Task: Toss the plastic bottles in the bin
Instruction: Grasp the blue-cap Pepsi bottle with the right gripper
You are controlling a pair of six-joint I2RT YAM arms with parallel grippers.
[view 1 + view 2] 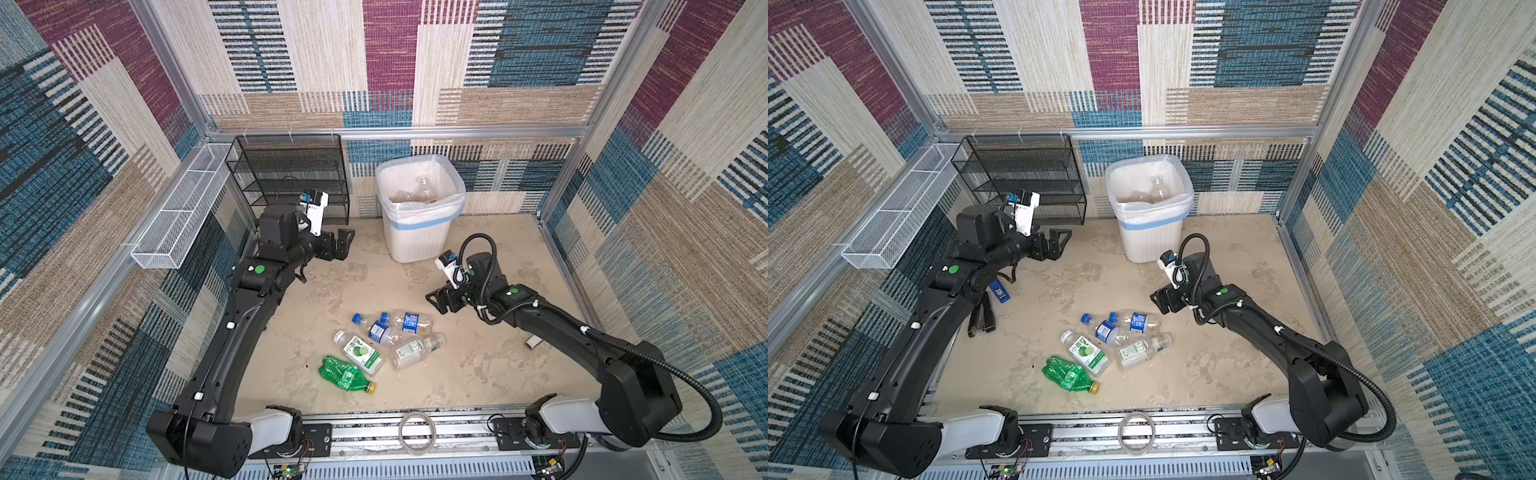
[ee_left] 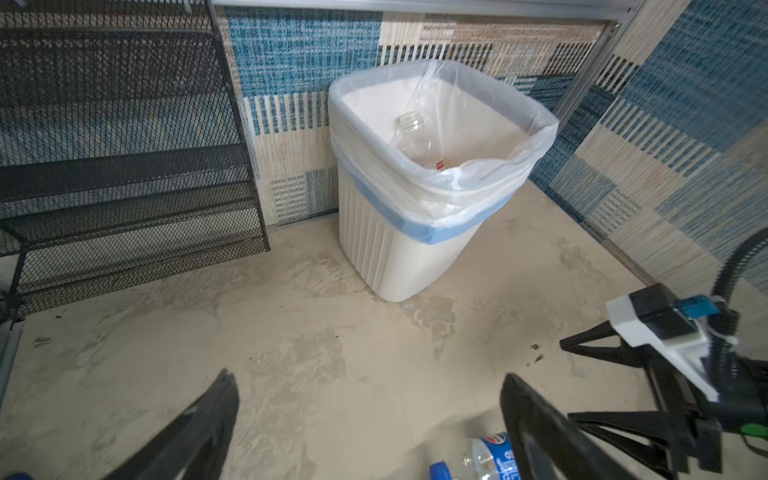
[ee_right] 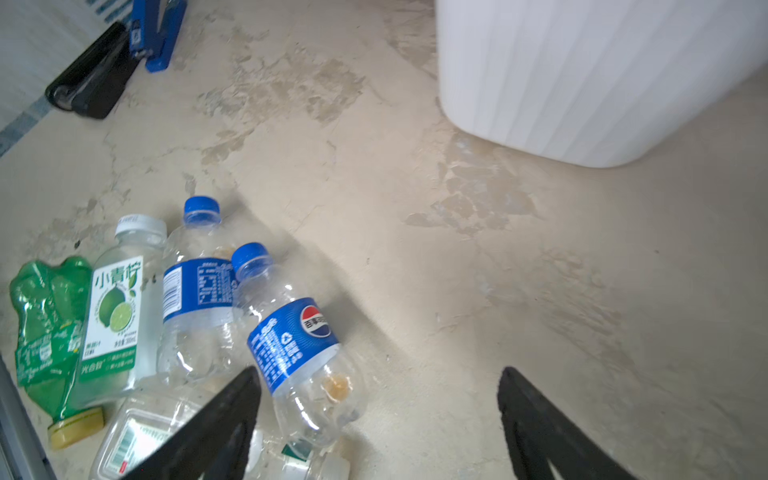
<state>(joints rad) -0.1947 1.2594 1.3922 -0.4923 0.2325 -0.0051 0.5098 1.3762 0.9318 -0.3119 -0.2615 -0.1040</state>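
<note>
The right gripper [image 1: 434,302], jaws apart and empty, hangs closest to the clear blue-capped plastic bottle [image 1: 409,323], which lies left-to-right, just nearer and left of it.

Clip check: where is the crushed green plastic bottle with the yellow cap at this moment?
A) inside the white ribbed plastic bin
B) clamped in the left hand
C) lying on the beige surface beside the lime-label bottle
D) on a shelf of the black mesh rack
C: in a top view the crushed green plastic bottle lies on the beige surface, right beside the clear lime-label bottle with a white cap.
</note>
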